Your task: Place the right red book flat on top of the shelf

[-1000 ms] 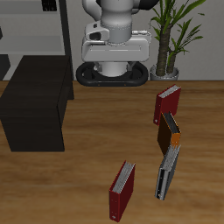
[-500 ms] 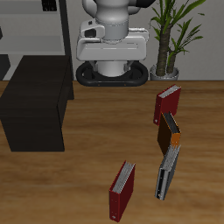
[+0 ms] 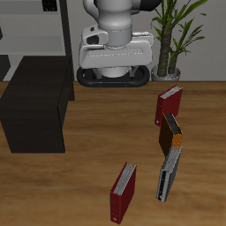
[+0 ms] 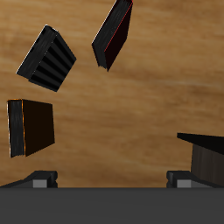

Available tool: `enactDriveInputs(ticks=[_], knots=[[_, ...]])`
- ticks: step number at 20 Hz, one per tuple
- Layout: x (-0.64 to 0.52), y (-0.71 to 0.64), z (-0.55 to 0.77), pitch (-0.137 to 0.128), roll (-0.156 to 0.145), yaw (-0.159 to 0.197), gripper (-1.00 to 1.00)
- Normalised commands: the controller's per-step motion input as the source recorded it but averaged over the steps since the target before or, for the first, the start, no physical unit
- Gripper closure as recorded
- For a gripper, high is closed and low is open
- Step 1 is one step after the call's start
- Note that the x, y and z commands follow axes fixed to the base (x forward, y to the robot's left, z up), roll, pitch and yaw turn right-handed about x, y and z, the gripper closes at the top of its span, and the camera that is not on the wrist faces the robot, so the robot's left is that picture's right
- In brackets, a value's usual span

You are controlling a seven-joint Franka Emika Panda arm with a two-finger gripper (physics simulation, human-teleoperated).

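Near the counter's back edge, the right red book stood upright, well apart from the shelf. The tool was wide open; it held nothing visible.

The surface looks like warm wood with visible grain and a soft sheen. The shelf is matt black, smooth and unreflective. The right red book has a plain, dull dark red cover and pale paper-like page edges. The robot's base looks like glossy white plastic with a black rubbery rim.
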Motion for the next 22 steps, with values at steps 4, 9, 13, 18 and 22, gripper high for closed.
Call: enactDriveInputs(ticks=[4,9,13,18,22], knots=[[0.24,0.26,-0.01,-0.016,-0.001,-0.004,-1.0],[0.25,0.2,0.0,-0.017,0.012,-0.009,-1.0],[0.3,0.04,0.07,-0.026,-0.016,-0.035,-1.0],[0.28,-0.01,0.02,-0.031,-0.018,-0.017,-1.0],[0.2,0.02,0.03,-0.021,-0.005,-0.011,-1.0]])
